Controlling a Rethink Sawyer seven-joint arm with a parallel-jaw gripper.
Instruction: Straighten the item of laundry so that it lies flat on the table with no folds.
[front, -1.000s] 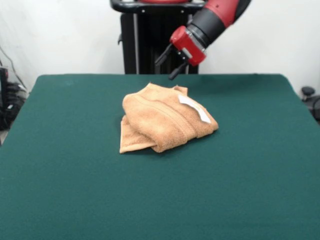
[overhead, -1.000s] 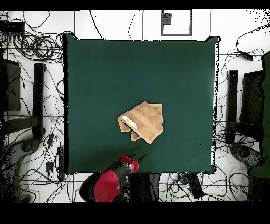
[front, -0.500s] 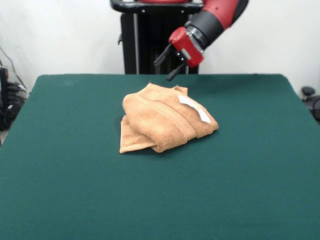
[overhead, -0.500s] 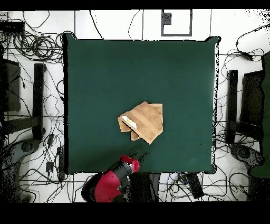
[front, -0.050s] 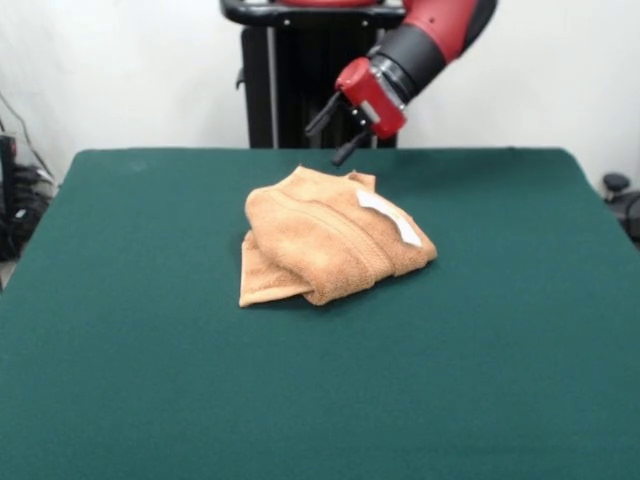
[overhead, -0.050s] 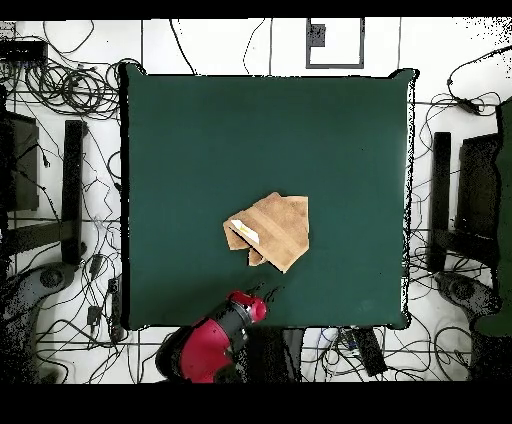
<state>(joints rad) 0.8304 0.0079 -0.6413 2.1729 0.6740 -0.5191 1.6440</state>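
Your end effector hangs empty, fingers apart, past the far edge of the bunched towel mid-counter; its white tag shows no readable writing.

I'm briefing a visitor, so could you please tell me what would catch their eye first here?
First, the orange-tan towel, lying crumpled and folded near the middle of the dark green table, its white tag on top. Next, the red arm's gripper, hanging open above the table's far edge, clear of the towel.
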